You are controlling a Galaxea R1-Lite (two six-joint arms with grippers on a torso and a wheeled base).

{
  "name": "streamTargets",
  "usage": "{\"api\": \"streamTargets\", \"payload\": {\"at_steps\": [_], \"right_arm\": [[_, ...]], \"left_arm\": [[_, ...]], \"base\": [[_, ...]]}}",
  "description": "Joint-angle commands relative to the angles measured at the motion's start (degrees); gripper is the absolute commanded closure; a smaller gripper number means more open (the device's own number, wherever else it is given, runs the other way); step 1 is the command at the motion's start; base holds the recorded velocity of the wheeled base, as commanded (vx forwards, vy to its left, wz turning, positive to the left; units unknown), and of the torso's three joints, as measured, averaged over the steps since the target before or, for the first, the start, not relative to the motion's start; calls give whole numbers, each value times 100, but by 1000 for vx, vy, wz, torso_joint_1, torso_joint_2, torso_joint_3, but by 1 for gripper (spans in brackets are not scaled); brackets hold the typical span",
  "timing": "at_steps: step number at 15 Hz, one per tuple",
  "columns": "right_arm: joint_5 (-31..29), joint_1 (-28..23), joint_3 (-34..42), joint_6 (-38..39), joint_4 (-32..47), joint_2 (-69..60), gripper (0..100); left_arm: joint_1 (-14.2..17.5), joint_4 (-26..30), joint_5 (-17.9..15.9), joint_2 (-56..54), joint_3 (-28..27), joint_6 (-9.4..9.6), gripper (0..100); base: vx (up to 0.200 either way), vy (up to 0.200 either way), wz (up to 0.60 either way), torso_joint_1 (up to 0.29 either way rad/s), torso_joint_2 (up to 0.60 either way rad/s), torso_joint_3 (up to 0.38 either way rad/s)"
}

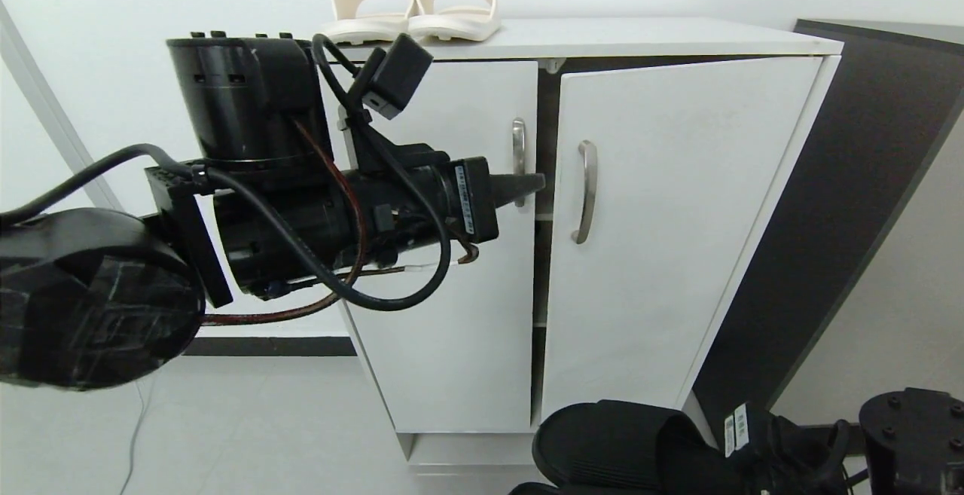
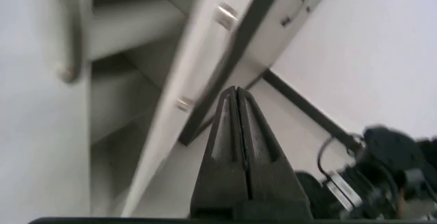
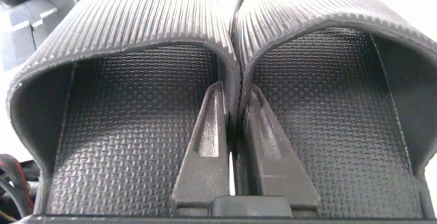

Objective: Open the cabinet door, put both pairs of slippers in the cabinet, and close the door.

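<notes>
White cabinet (image 1: 640, 37) noted ahead, two doors. A dark gap is seen between the left door (image 1: 452, 314) and the right door (image 1: 655, 216), wider toward the top, with a shelf edge (image 1: 544, 217) glimpsed through it.

Left hand (image 1: 531, 182) is held level at handle height. Its tip is placed just beside the left door's handle (image 1: 518, 150), at the edge of the gap. In the left wrist view its fingers (image 2: 225, 135) are pressed flat together, with nothing between them.

Cream slippers (image 1: 414, 5) are set side by side on the cabinet top, toward its left end, against the wall.

Black slippers (image 1: 625, 442) are carried low in front of the cabinet's foot, below the right door. Right hand (image 3: 233, 91) is clamped on the two inner side walls where the pair meets (one finger inside each slipper, as the right wrist view shows). Ribbed straps are arched over both footbeds.
</notes>
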Motion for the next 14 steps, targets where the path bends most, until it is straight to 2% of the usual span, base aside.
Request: {"api": "streamTargets", "payload": {"at_steps": [1, 4, 7, 9, 14], "right_arm": [[2, 12, 10, -24, -3, -3, 100], [-7, 3, 28, -24, -3, 6, 100], [-7, 12, 54, -24, 6, 32, 100], [-7, 47, 116, -86, 6, 41, 100], [-7, 153, 221, -270, 24, 94, 100]], "left_arm": [[212, -255, -6, 369, -145, -105, 100], [379, -528, -6, 906, -620, -465, 100], [370, -545, -15, 1240, -1007, -509, 100], [326, -554, -182, 1389, -1191, -509, 100], [326, -572, -261, 1670, -1428, -509, 100]], "base": [[0, 0, 0, 0, 0, 0], [0, 0, 0, 0, 0, 0], [0, 0, 0, 0, 0, 0], [0, 0, 0, 0, 0, 0], [0, 0, 0, 0, 0, 0]]}}
